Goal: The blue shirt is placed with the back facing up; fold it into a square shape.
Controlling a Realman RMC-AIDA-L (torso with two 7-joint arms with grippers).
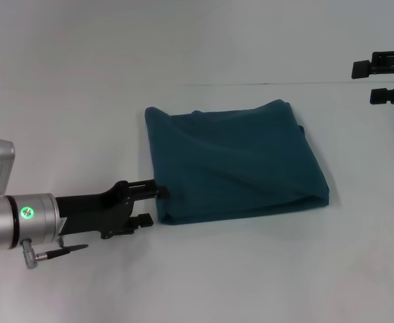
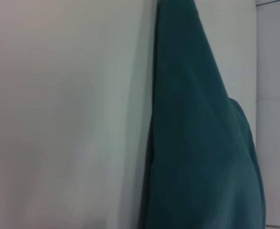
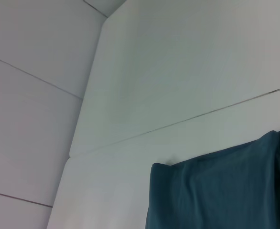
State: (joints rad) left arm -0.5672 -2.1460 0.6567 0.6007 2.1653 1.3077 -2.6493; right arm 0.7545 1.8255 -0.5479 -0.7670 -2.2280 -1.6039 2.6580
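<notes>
Lying mid-frame in the head view, the dark teal-blue soft fabric shirt (image 1: 234,161) is already a rough square. The left gripper (image 1: 155,204), jaws apart and empty, touches its lower-left corner; move in and close on it. The right gripper (image 1: 370,81), open, hangs upper right.

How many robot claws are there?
2. The left gripper sits low at the near left edge of the blue shirt, fingers apart. The right gripper hangs far right, away from the shirt, also open.

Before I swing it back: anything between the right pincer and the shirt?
Nothing: head view shows bare white table between right pincer and blue shirt.
</notes>
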